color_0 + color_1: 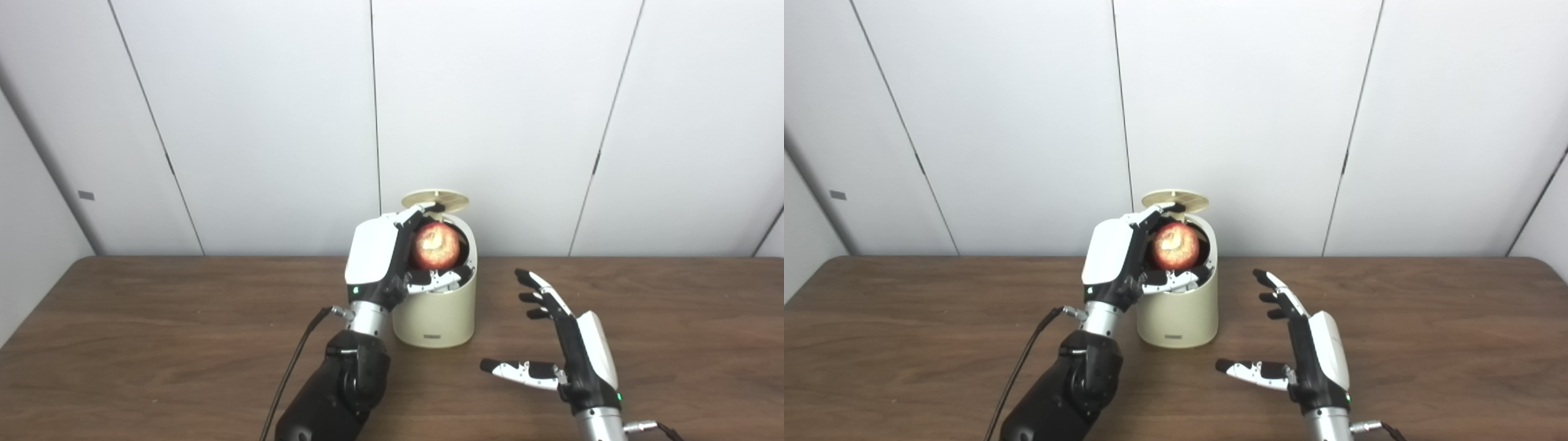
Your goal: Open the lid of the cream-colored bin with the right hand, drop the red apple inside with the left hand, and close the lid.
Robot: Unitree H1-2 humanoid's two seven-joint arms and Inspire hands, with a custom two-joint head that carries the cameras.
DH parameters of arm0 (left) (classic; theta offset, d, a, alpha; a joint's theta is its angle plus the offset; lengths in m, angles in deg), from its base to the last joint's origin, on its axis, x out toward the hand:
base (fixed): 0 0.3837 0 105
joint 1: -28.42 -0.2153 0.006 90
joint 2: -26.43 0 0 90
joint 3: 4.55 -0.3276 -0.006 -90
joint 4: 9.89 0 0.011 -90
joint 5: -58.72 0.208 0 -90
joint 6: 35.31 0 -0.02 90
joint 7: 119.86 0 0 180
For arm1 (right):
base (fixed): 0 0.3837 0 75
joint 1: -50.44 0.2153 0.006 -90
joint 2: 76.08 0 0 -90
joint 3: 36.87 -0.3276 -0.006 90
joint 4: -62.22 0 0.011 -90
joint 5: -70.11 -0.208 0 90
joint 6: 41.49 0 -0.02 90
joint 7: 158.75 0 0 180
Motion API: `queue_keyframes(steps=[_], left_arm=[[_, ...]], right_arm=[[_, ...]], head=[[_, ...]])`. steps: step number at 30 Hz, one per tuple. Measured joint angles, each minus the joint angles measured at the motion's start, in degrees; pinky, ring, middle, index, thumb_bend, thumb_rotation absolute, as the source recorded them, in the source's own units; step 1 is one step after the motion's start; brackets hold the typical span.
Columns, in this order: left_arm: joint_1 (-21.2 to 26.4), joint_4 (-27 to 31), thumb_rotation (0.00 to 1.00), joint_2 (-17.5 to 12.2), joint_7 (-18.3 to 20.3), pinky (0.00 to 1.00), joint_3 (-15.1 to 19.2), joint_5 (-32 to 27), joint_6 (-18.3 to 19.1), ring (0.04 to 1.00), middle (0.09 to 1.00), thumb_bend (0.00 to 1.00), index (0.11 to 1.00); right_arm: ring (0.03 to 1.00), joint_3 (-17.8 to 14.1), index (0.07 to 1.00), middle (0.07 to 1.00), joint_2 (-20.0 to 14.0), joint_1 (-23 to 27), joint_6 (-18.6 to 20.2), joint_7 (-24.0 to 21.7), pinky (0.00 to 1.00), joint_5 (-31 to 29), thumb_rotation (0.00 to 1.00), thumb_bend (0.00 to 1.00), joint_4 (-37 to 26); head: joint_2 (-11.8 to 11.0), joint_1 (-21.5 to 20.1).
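The cream-colored bin (436,312) stands at the middle of the brown table, near the back. Its round lid (435,200) is raised open at the back of the rim. My left hand (392,260) is opening around the red apple (435,246) right over the bin's open mouth, fingers around its top and underside. My right hand (560,343) is open and empty, held above the table to the right of the bin, palm facing left, apart from the bin.
The wooden table (153,343) stretches to both sides of the bin. White wall panels stand close behind the table's back edge. A black cable (293,367) runs along my left forearm.
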Motion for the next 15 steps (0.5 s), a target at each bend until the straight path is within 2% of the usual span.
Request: queue_keyframes(steps=[4,9,15], left_arm=[[-0.1,0.0,0.1,0.0,-0.3,0.79,0.2,0.1,0.0,0.913,0.947,0.84,0.822],[-0.2,0.0,0.11,0.1,-0.4,0.78,0.4,0.4,0.1,0.906,0.942,0.84,0.822],[-0.3,0.3,0.11,0.2,-0.4,0.79,0.5,0.5,0.3,0.912,0.943,0.83,0.826]], right_arm=[[0.766,0.1,0.841,0.842,0.0,0.0,0.0,0.0,0.66,0.0,0.12,0.8,0.0],[0.769,0.2,0.844,0.846,-0.1,0.0,0.0,-0.2,0.67,-0.1,0.13,0.79,0.0],[0.757,0.7,0.836,0.84,-0.3,0.0,0.4,-0.9,0.65,0.0,0.09,0.78,-1.2]], head=[[0.0,0.0],[0.0,0.1],[0.0,0.2]])
